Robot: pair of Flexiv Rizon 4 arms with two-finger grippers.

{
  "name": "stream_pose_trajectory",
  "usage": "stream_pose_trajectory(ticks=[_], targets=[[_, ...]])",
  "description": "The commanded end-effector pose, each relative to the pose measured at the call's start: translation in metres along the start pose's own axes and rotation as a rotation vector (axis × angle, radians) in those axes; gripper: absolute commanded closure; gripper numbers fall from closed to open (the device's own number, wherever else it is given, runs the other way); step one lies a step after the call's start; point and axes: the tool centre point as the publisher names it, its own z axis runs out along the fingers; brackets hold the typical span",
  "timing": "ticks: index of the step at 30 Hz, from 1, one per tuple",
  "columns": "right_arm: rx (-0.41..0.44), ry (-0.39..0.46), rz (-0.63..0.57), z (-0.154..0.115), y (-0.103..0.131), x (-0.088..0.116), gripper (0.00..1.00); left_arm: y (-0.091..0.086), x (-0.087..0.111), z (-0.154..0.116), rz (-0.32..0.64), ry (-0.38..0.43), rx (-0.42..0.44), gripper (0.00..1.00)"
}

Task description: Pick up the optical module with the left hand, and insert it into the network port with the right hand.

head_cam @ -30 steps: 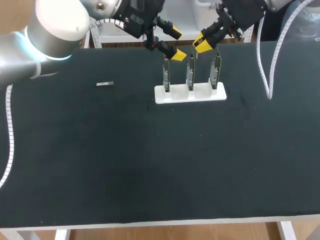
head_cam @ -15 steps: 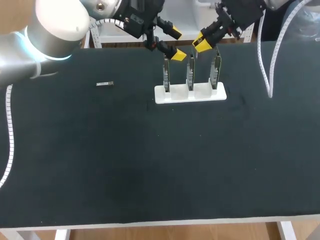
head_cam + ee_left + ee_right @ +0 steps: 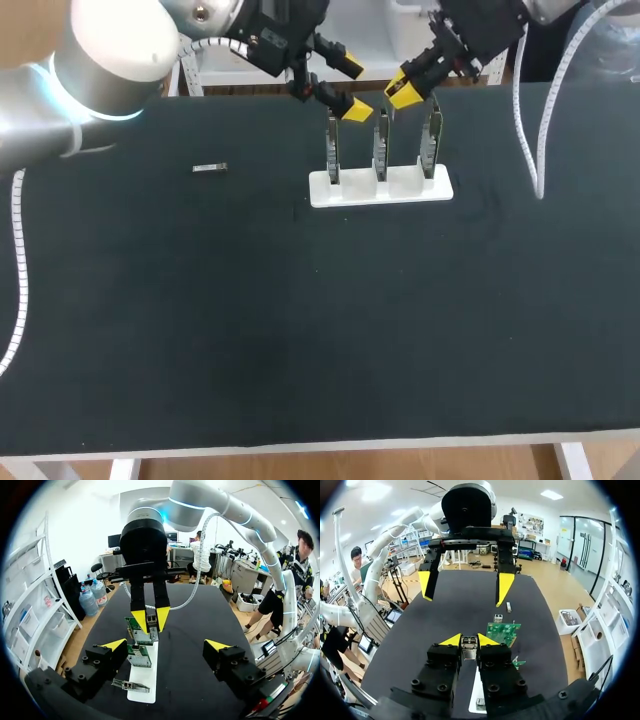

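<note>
Clamping the optical module point(image 3: 469, 651), right gripper point(image 3: 469, 640) is above the rack point(image 3: 352, 192); left gripper point(image 3: 165, 645) stays spread

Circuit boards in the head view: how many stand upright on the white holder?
3. The left board, the middle board and the right board stand in a row on the white holder. None seems to be hidden.

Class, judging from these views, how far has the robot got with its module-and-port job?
Done: the optical module is off the table, and the left claw is open and empty. In hand: the right claw is shut on it near the circuit boards. Left: plugging it into one.
</note>
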Motion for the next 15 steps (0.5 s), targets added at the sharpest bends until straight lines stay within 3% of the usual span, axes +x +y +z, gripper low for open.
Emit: stream_pose_trajectory(ticks=[1,15], targets=[[-0.002,0.003,-0.010,-0.0020,-0.0040,-0.0057,1.00,-0.0013,-0.0004,0.0000,-0.002,0.003,-0.004,0.00],[0.005,0.001,-0.022,-0.0012,-0.0108,-0.0095,1.00,-0.0013,-0.0004,0.0000,-0.002,0.003,-0.004,0.00]])
